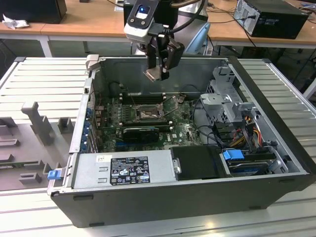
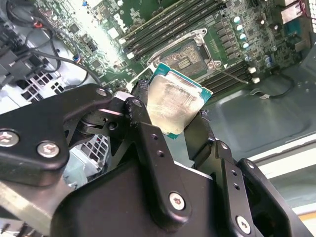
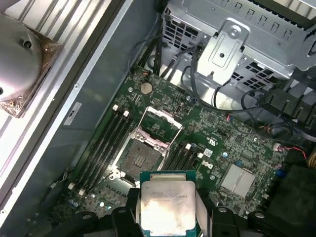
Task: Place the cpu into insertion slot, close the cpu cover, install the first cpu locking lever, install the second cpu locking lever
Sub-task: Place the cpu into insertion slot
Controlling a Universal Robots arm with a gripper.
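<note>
The gripper [image 1: 158,73] clamps the cpu [image 3: 168,207] above the empty insertion slot [image 3: 140,160]; cpu cover [image 3: 165,117] raised; every step remains.

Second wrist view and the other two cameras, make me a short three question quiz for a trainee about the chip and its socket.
1. True or false: the small flat square pale silver cpu already lies in the square dark-rimmed insertion slot.
2. What does the black gripper hold? A: a cable. B: the cpu. C: nothing.
3. Fill the gap: the thin square silvery metal cpu cover stands ___ (open or shut).
Key: 1 false; 2 B; 3 open.
</note>
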